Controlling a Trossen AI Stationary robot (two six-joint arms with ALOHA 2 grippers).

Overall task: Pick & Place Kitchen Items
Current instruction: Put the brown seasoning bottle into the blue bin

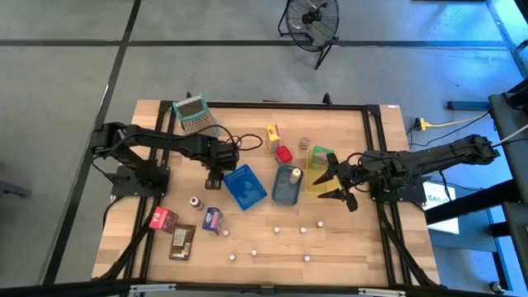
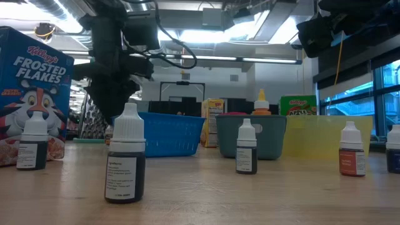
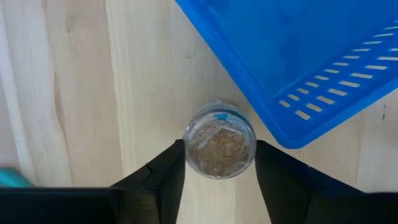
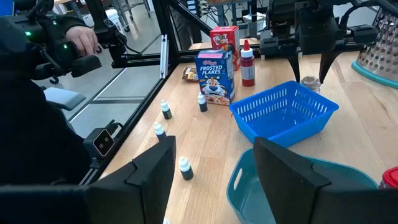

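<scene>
A small clear jar of brown spice [image 3: 219,148] stands upright on the table by a corner of the blue tray [image 3: 298,56]. My left gripper [image 3: 219,163] is open and points straight down over the jar, one finger on each side; the right wrist view shows the jar [image 4: 309,83] between these fingers. My right gripper [image 1: 337,177] hangs open over the yellow tray [image 1: 313,183], beside the teal tray [image 1: 285,191]. A little bottle [image 1: 295,174] sits in the teal tray. Boxes, packets and small white-capped bottles [image 1: 276,229] lie scattered over the table. My left gripper comes at the spice jar from above, its fingers [image 3: 171,171] close against the jar's two sides [image 3: 189,149]. I cannot tell whether they touch it. The jar stands on the table.
A grater [image 1: 191,114] stands at the far left. A yellow box [image 1: 273,136] and a red piece [image 1: 284,153] are behind the trays, and a green box [image 1: 320,155] is in the yellow tray. Packets [image 1: 182,241] and a cereal box [image 4: 214,74] lie near left. A person's hand [image 4: 81,37] shows beyond the table.
</scene>
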